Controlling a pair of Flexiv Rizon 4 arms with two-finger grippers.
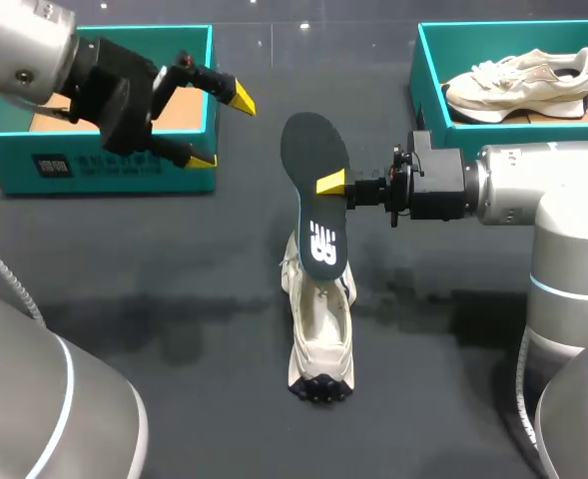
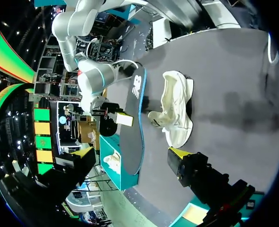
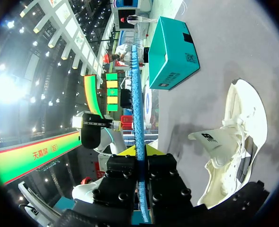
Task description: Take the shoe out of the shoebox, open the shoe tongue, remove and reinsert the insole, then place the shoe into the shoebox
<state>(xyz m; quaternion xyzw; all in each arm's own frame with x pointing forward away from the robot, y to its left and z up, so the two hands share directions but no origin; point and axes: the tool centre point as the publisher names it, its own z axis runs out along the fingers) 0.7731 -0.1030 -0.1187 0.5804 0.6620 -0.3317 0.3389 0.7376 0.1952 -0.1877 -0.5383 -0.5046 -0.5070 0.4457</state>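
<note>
The shoe [image 1: 320, 334] lay on the counter [image 1: 174, 299], tongue open, its insole [image 1: 315, 200] out and clamped edgewise in the right hand [image 1: 333, 183] above it, the left hand [image 1: 222, 130] spread apart beside the shoebox [image 1: 104, 172], so reinserting and boxing apparently remained.

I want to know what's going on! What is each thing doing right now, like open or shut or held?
Left tool: open, holding nothing.
Right tool: shut on the insole.
Insole: out of the shoe, held up.
Shoe: on the table, tongue open.
Left box: open.
Right box: open, another shoe inside.
</note>
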